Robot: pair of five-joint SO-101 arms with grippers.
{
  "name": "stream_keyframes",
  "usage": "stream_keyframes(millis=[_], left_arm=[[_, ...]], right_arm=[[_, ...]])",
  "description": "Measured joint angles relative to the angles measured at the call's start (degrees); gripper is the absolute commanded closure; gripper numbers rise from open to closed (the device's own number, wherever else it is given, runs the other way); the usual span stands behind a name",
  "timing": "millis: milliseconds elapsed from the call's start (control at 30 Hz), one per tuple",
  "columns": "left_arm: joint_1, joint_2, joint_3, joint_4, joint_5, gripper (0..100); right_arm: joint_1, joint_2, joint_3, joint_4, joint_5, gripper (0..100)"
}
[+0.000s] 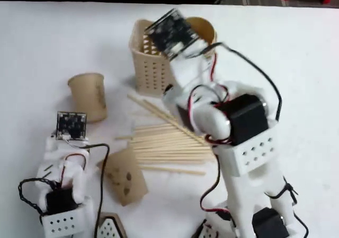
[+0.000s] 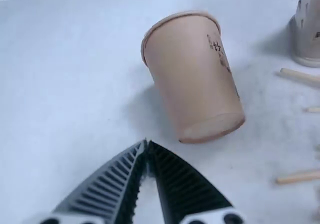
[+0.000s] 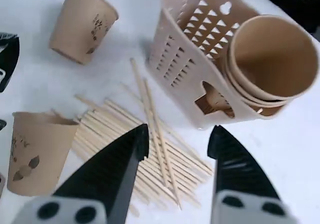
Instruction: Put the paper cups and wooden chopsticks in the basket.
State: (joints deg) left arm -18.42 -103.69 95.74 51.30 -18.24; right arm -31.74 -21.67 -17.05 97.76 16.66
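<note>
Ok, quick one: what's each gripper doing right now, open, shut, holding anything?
Left gripper: shut, holding nothing.
Right gripper: open, holding nothing.

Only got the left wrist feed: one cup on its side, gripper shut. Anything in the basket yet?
Observer: Yes. The basket holds a stack of nested cups.
Operator: Any other loose cups?
Observer: One more, a leaf-printed cup on the table between the two arms.
Operator: What's the right arm doing?
Observer: The right gripper is open, close to the basket.
</note>
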Motion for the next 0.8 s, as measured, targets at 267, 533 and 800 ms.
stream_keyframes(millis=[267,533,800], left_arm=[[-0.44,0.0,0.0,0.0,-0.09,97],[-7.65,-0.09,-5.19,7.56,-0.09,97],[-19.6,-0.26,-5.63,7.47,-0.09,97]], right_arm=[[-4.48,-1.76,10.99,0.26,0.0,79.5],[-13.45,-3.25,21.45,-0.97,-1.14,79.4],[-21.89,-0.18,25.49,-7.21,-4.92,79.3]])
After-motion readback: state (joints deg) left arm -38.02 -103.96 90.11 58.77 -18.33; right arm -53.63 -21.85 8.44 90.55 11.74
